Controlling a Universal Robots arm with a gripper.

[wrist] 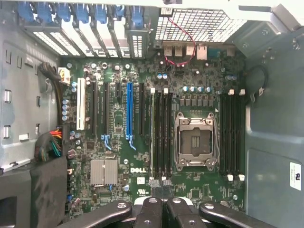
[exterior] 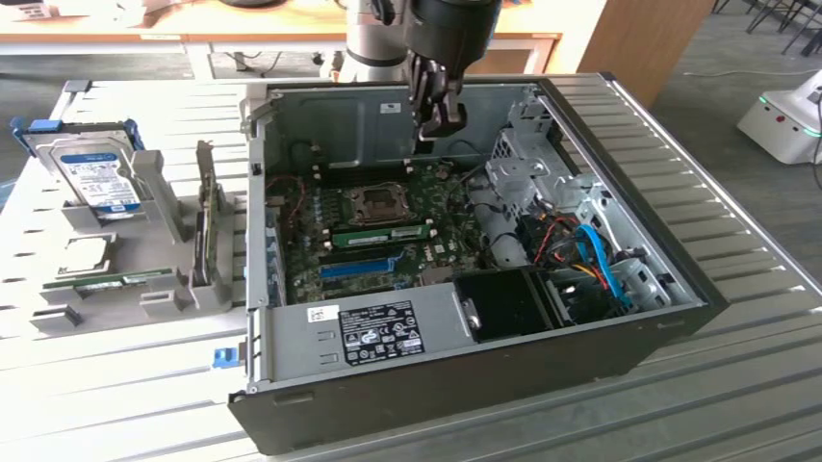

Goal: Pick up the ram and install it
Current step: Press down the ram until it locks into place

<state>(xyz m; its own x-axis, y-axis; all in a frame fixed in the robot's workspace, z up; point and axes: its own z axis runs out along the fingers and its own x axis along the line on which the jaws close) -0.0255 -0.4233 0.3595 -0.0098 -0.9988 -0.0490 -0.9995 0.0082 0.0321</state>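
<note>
Black claw (wrist: 160,198), nearest the wrist camera, has its fingers (wrist: 149,211) pressed together with no gap and nothing between them. The outer links are cut off by the frame. Directly beneath the tips run the dark memory slots (wrist: 161,135) of a green Dell motherboard (wrist: 199,190). They are seen from straight above as thin lines, so I cannot tell from there which one is filled.

In the exterior view the claw (exterior: 444,123) hangs above the open grey-and-black computer case (exterior: 514,385), clear of the board. The ram (exterior: 385,234), a thin narrow green circuit-board stick, stands on edge in a slot below the claw, just beside the square metal processor socket (exterior: 381,202). Whether its end latches are shut is too small to tell. On the ram's far side from the socket lies the long bright-blue plastic slot (exterior: 357,268).

Well apart from the claw, outside the case on the slatted metal desk (exterior: 719,404), a grey plastic holder (exterior: 161,207) carries a silver hard drive with a blue label (exterior: 100,178). A second green strip (exterior: 114,280) lies low in that holder, partly hidden by its ribs, and I cannot say what it is. The grey robot arm (exterior: 372,34) above the claw is cut off at the frame edge.
</note>
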